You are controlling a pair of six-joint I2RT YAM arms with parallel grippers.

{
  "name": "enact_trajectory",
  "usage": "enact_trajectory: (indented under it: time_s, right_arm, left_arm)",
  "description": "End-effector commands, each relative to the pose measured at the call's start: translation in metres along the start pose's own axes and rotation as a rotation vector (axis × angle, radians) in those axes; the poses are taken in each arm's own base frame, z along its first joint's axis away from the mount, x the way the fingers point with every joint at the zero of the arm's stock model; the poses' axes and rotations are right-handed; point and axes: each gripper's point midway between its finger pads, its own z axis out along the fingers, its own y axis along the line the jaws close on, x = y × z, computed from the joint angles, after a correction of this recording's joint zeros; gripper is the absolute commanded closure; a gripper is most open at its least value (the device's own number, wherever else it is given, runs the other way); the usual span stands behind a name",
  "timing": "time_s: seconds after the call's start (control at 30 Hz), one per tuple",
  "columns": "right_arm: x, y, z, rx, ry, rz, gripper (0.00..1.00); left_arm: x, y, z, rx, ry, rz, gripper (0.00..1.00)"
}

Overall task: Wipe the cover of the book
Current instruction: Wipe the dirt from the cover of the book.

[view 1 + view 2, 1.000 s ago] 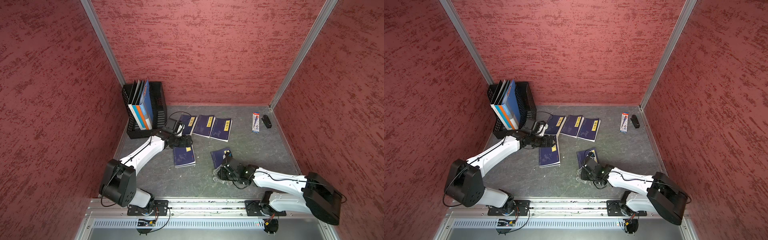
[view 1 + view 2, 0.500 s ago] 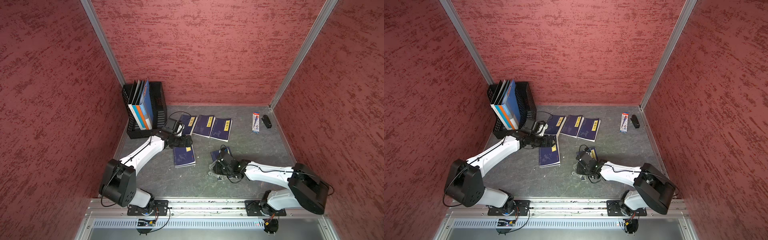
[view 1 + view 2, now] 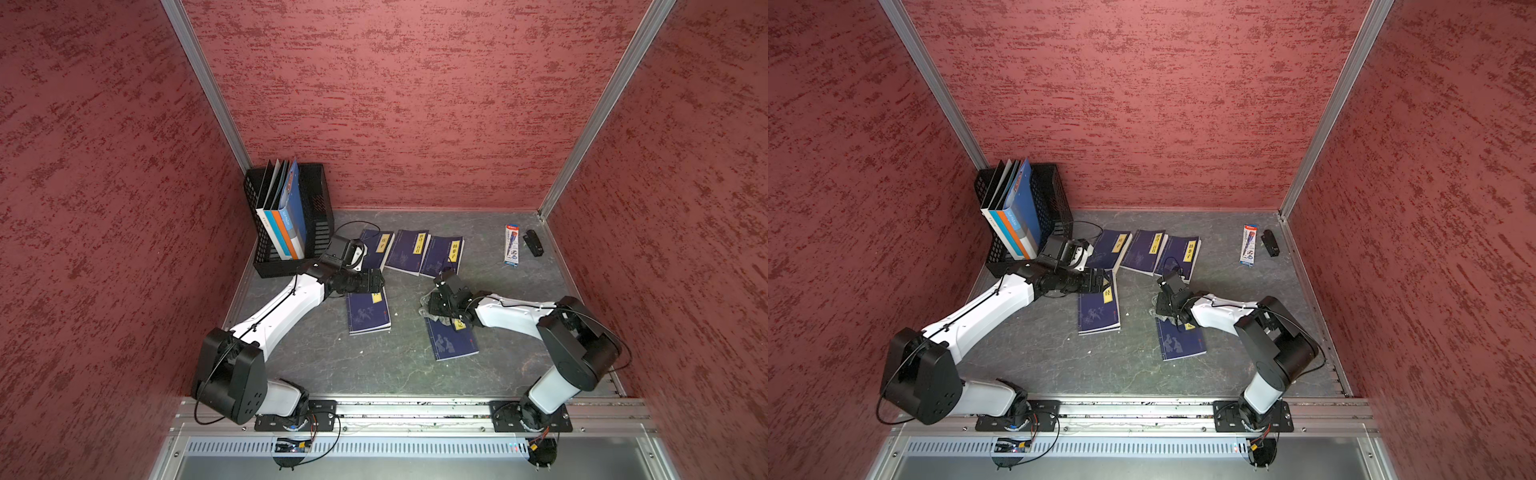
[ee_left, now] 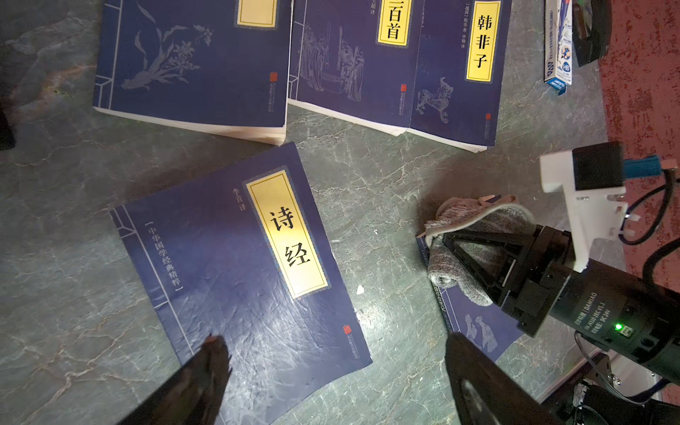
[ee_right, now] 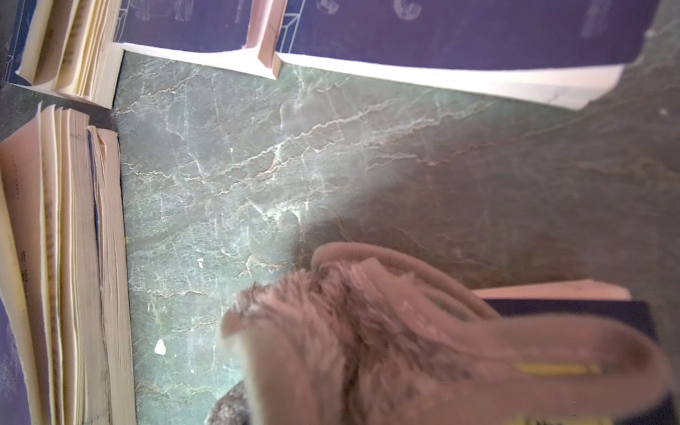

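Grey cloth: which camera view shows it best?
Left wrist view: the grey cloth is sharp, bunched on the book. The right wrist view is close but blurred; both top views show only a small patch.

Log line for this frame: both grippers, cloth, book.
right gripper: shut on cloth | cloth: on far corner of book | left gripper: open, empty, over second book

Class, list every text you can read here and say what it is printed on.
"诗经": label of the front left book.
"中华国学经典精粹": same cover.
"韩非子": back right book.
"百首": back middle book, top cut off.
"HB": pencil box.
"DAMIAO": right arm's motor.
Other print: too small.
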Motion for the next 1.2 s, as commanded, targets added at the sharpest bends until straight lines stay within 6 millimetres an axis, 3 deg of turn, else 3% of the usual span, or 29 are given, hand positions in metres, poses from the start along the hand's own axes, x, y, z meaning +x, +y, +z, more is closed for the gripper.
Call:
enact_trajectory:
  time_s: [0.0,0.1,0.3,0.43,0.6,0.9,1.17]
  right_arm:
    - [0.046,-0.037,-0.008,0.081,0.126,-0.005,0.74]
    - [0.072,-0.053,-0.027,0.102,0.158,0.035,0.74]
    - [0.133,-0.066,-0.059,0.132,0.248,0.076,0.74]
    - [0.159,-0.074,-0.073,0.146,0.283,0.103,0.74]
    - [0.165,-0.075,-0.081,0.138,0.295,0.099,0.74]
    - [0.182,-0.059,-0.067,0.123,0.365,0.026,0.74]
    - [0.144,-0.042,-0.044,0.114,0.237,0.034,0.72]
  left_arm:
    - [0.003,0.002,-0.005,-0.002,-0.002,-0.001,0.07]
    - [0.002,0.002,-0.004,-0.004,-0.001,0.005,0.07]
    - [-0.003,0.003,0.004,0.003,0.008,0.003,0.07]
    - [-0.003,0.003,0.009,0.006,0.017,0.0,0.07]
    - [-0.004,0.004,0.012,0.004,0.023,-0.001,0.07]
    - [-0.003,0.004,0.013,0.002,0.026,-0.01,0.07]
    - [-0.006,0.003,0.009,-0.005,0.025,-0.003,0.07]
